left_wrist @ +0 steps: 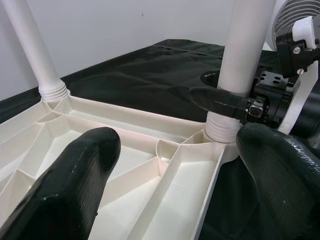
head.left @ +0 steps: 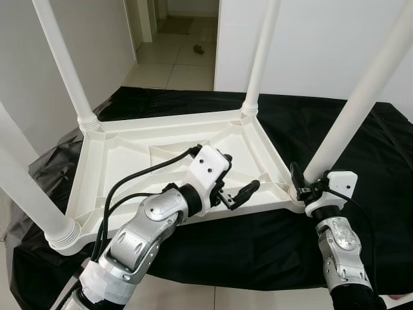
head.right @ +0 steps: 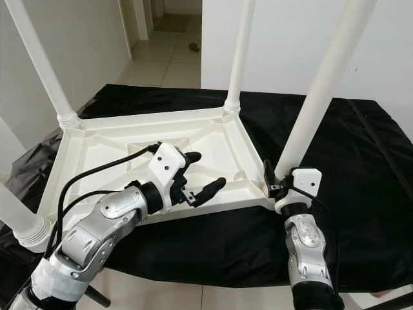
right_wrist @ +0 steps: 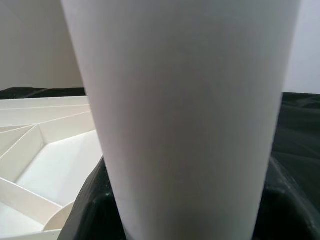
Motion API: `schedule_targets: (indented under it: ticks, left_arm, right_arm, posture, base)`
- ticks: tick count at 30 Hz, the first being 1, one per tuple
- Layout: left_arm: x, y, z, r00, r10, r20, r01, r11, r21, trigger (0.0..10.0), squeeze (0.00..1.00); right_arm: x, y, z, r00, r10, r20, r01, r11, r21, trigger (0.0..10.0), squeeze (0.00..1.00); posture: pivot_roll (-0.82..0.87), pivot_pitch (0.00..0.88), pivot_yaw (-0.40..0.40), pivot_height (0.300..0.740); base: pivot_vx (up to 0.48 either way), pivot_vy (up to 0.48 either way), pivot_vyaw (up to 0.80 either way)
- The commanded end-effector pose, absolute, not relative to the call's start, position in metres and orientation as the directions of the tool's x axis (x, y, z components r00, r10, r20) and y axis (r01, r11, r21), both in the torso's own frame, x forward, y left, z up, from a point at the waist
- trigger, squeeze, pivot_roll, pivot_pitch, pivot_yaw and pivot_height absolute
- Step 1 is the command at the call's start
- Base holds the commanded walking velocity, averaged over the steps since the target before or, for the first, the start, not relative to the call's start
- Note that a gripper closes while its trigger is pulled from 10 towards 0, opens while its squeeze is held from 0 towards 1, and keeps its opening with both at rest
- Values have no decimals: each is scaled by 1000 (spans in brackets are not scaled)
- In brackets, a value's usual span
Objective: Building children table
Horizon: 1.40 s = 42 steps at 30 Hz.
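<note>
1. Left eye view: the white plastic table top lies upside down on a black sheet, with four white legs standing up from its corners. The right gripper is at the bottom of the near right leg, its two black fingers closed around the leg just above the socket. The left gripper hovers over the ribbed underside with its fingers spread wide, and it holds nothing.

2. Right eye view: the same scene. The far left leg and the far right leg both stand upright in their sockets. The near left leg shows at the edge of the picture.

3. Left wrist view: between the open fingers of the left gripper one sees the right gripper clamped on the leg, directly above the threaded collar.

4. Right wrist view: the leg is very close and stands between the dark pads.

5. Risk, as I judge it: if the right gripper turns or pushes the leg at an angle, the thread could jam, or the light table top could slide on the smooth sheet, because the left gripper does not press it down.
</note>
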State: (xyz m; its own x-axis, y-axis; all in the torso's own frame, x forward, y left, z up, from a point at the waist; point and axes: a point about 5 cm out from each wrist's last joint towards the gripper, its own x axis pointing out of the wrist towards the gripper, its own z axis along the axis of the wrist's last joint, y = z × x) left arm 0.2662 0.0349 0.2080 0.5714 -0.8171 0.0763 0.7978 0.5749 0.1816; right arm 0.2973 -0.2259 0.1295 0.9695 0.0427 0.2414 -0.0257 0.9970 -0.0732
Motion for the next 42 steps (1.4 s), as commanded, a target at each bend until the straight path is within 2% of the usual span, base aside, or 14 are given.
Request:
schedule_targets:
  ticks: [1, 14, 42]
  left_arm:
    - [263, 34, 209, 527, -848, 62, 827, 528, 192, 10000, 0]
    - [261, 32, 209, 519, -852, 67, 831, 521, 192, 10000, 0]
    - [258, 29, 207, 517, -853, 70, 834, 520, 184, 10000, 0]
  right_arm:
    - [284, -231, 70, 998, -13, -67, 14, 1000, 14, 10000, 0]
    - [289, -241, 72, 989, 4, -146, -6, 1000, -12, 10000, 0]
    - [294, -262, 78, 967, 1, -253, 27, 994, 106, 10000, 0]
  posture:
    - [95, 75, 74, 740]
    - [79, 62, 51, 740]
    - [71, 63, 32, 740]
  base:
    - [0, 0, 0]
    - [0, 0, 0]
    - [0, 0, 0]
